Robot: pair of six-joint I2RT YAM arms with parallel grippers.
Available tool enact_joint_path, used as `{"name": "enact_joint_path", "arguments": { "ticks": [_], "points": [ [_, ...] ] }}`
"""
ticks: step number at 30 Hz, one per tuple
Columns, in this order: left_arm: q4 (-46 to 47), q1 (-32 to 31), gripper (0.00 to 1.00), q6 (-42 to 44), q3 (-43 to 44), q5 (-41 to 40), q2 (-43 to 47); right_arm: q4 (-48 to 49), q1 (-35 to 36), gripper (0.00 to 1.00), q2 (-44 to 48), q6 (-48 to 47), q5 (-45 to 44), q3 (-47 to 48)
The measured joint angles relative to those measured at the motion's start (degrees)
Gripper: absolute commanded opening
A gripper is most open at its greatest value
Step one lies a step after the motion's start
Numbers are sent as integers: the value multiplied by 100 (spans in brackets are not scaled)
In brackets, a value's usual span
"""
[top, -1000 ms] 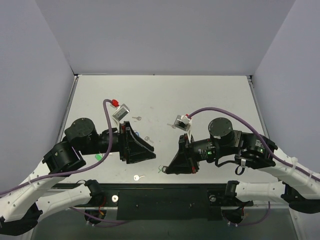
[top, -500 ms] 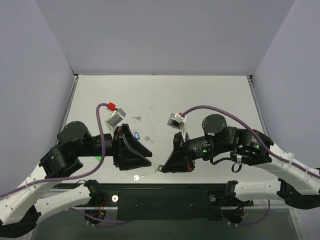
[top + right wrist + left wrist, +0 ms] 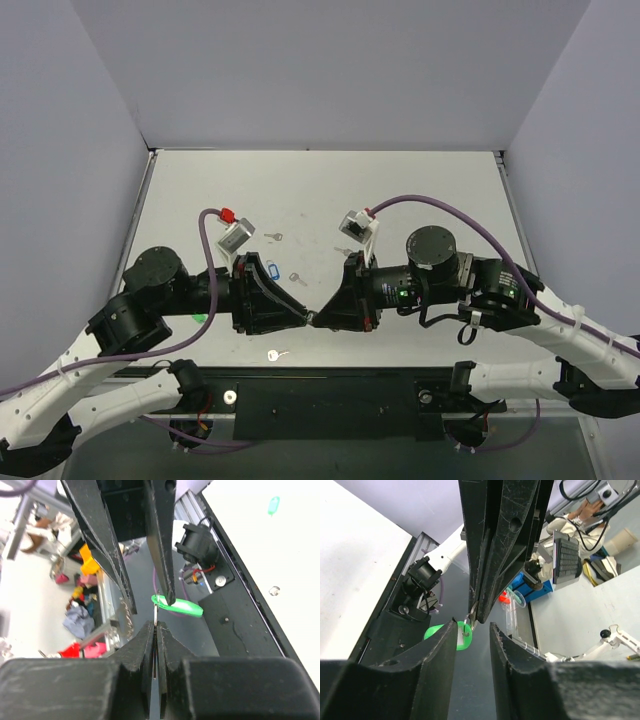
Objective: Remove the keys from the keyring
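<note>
1. Plastic shows at the far left: a glossy brighter green tag (image 3: 199, 318) peeps from under the left arm, lying on the matte pale-grey table (image 3: 420, 190).
2. The left gripper (image 3: 473, 626) has black, scuffed, wedge-shaped fingers. Its jaws stand apart with a clear gap and clamp nothing.
3. Beyond it, on the table, lies an oblong blue tag (image 3: 270, 270). Three small silver loose keys with round heads lie near it, one farther back (image 3: 273, 237), one just right of the blue tag (image 3: 295, 278) and one near the front edge (image 3: 279, 354).
4. The keyring (image 3: 179, 606), a smooth light-green oblong tag, hangs in the air between the two grippers, above the table's near edge. In the right wrist view one left fingertip touches its end. In the left wrist view it sits partly in the gap and partly behind one finger.
5. The right gripper (image 3: 156, 627), equally black and scratched, is pressed fully closed on a thin silver piece (image 3: 156, 614) seen edge-on. The tag hangs from this piece, and I cannot tell whether it is a key blade or the ring.
6. A second ago the two grippers were well apart, and now their tips meet in the middle. The left jaws have narrowed. The blue tag, then hidden under the left gripper, is uncovered, and the left arm covers more of the brighter green tag.
</note>
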State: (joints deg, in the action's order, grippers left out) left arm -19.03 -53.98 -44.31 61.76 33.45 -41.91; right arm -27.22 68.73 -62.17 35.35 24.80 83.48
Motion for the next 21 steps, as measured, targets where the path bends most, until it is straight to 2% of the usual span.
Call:
{"name": "enact_joint_path", "arguments": {
  "ticks": [10, 21],
  "points": [
    [498, 0, 41, -796, -57, -516, 55, 1139, 9, 0, 280, 1685, -444, -560],
    [619, 0, 41, -1123, -57, -935, 380, 1456, 94, 0, 601, 2037, -551, -713]
  ]
}}
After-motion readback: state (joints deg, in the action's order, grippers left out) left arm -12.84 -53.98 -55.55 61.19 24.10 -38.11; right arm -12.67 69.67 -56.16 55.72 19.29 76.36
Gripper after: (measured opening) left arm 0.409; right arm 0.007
